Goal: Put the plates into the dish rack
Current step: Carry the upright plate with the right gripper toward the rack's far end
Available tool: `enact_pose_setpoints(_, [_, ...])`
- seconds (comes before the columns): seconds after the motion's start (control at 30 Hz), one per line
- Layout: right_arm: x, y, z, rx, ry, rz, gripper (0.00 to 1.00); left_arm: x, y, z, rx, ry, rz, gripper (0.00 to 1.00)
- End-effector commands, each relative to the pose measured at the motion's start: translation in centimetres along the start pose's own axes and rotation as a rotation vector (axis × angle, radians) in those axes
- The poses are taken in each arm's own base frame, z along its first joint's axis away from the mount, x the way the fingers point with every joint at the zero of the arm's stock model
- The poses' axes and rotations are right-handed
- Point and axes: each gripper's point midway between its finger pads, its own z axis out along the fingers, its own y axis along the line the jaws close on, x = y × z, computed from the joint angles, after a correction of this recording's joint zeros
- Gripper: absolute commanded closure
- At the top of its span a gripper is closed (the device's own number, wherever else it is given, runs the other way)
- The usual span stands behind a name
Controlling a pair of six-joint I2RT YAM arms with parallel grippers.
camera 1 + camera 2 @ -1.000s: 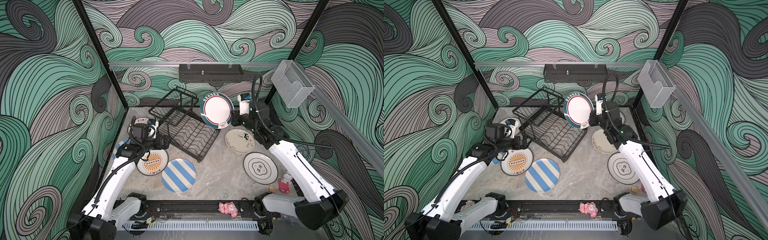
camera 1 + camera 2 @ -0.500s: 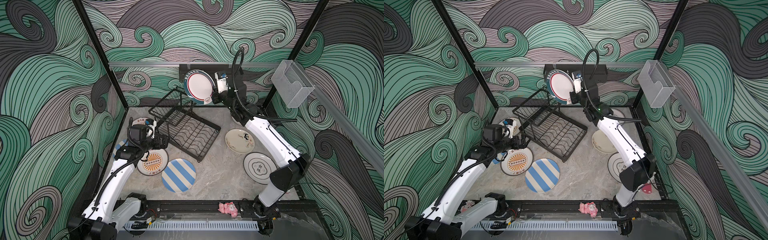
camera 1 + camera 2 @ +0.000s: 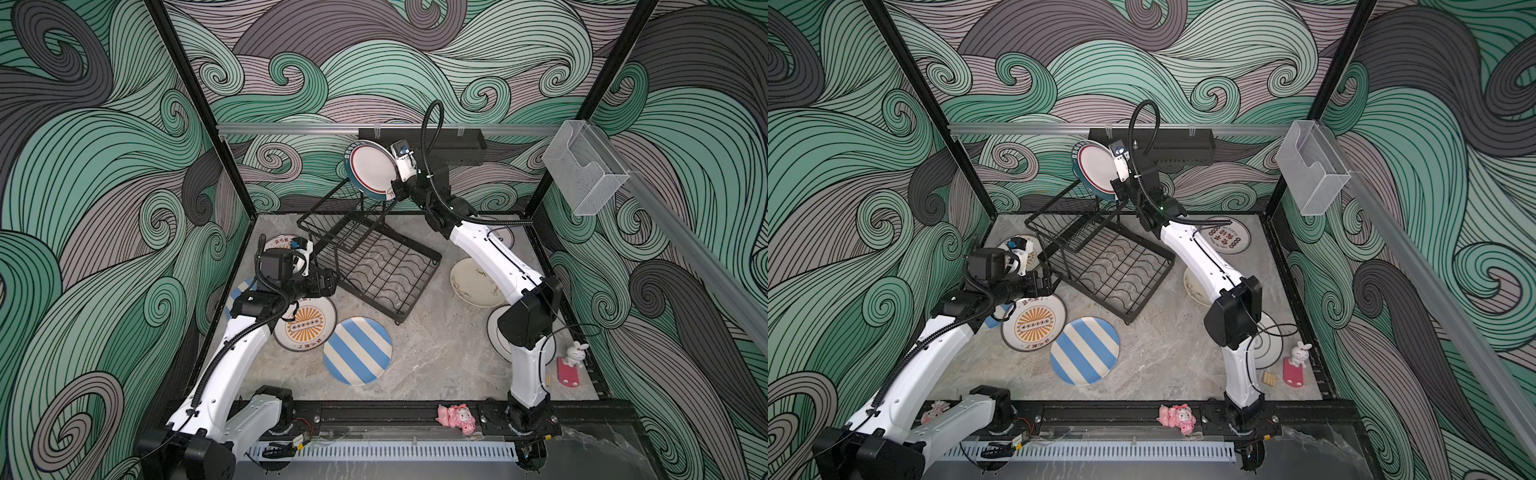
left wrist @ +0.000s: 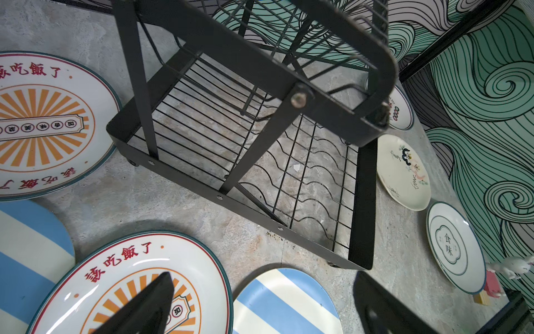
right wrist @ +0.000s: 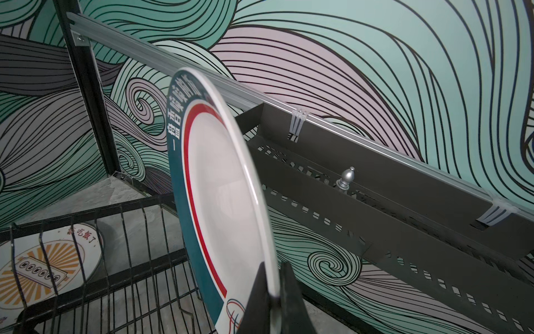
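My right gripper (image 5: 273,292) is shut on the rim of the green-rimmed white plate (image 3: 372,170), held on edge above the raised basket of the black wire dish rack (image 3: 374,266). My left gripper (image 4: 260,306) hangs open and empty by the rack's front left corner, over an orange sunburst plate (image 3: 305,328) and a blue striped plate (image 3: 357,351). A second striped plate (image 3: 239,291) and a second sunburst plate (image 3: 282,241) lie partly under the left arm. Right of the rack lie the cream doodle plate (image 3: 469,282), the flower-outline plate (image 4: 453,245) and the red-lettered plate (image 3: 1227,239).
A black perforated wall tray (image 3: 453,143) hangs on the back wall just behind the held plate. A silver-white wire mesh box (image 3: 582,170) is fixed to the right wall. A pink toy (image 3: 455,417) and a rabbit figure (image 3: 573,361) sit near the front right.
The right arm has carried the green-rimmed plate up and to the left, from beside the rack to above its raised basket. The left arm has barely moved.
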Motion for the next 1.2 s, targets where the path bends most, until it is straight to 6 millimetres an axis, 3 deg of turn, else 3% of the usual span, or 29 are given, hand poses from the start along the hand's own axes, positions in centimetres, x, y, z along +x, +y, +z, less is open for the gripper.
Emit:
enact_pose_setpoints(0.0, [-5.1, -1.8, -1.1, 0.068, -0.151, 0.007, 1.0, 0.0, 0.2, 0.0, 0.004, 0.001, -0.02, 0.02])
enact_pose_setpoints(0.37, [-4.8, -1.6, 0.8, 0.092, -0.146, -0.037, 1.0, 0.0, 0.4, -0.2, 0.001, -0.008, -0.017, 0.02])
enact_pose_setpoints(0.73, [-3.3, -0.6, 2.7, 0.086, -0.124, -0.036, 1.0, -0.1, 0.4, -0.3, 0.001, -0.014, -0.018, 0.02])
enact_pose_setpoints(1.17, [-1.3, -1.0, 3.9, 0.189, -0.084, -0.049, 1.0, -0.1, 0.6, -0.2, -0.002, -0.011, -0.022, 0.01])
